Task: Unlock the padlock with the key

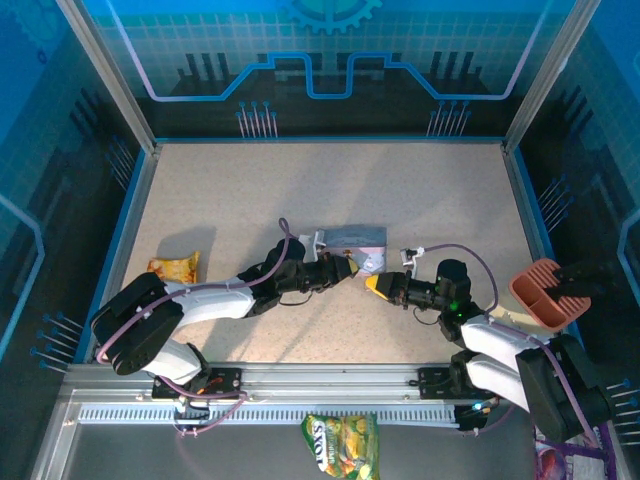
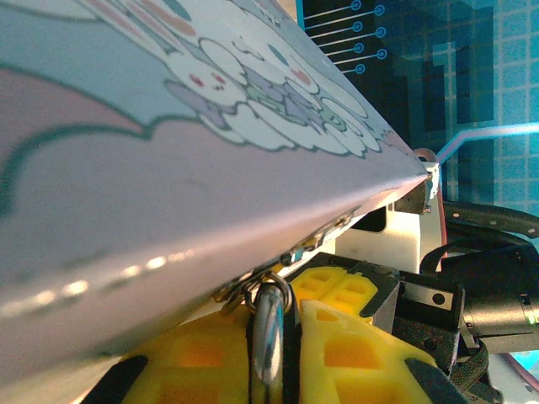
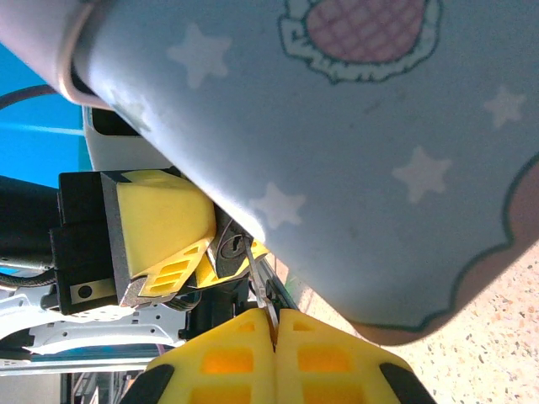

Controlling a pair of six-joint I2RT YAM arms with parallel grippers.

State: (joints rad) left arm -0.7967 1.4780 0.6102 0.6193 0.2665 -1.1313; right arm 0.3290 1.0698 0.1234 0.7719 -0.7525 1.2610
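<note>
Below tin (image 2: 168, 210) edge: padlock (image 2: 269, 337) clamped between left fingers (image 2: 354, 353), key (image 3: 263, 290) between right fingers (image 3: 219, 362).

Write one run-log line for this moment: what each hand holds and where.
left hand: shut on padlock | right hand: shut on key | key pointing at padlock, at tin edge

Speckled beige table (image 1: 300, 190) with a blue rim. An orange snack packet (image 1: 175, 267) lies by the left edge, toward the near side. A pastel tin box (image 1: 358, 240) is around the middle. A reddish-pink tray (image 1: 530, 285) sits at the right edge, partly over the rim.
</note>
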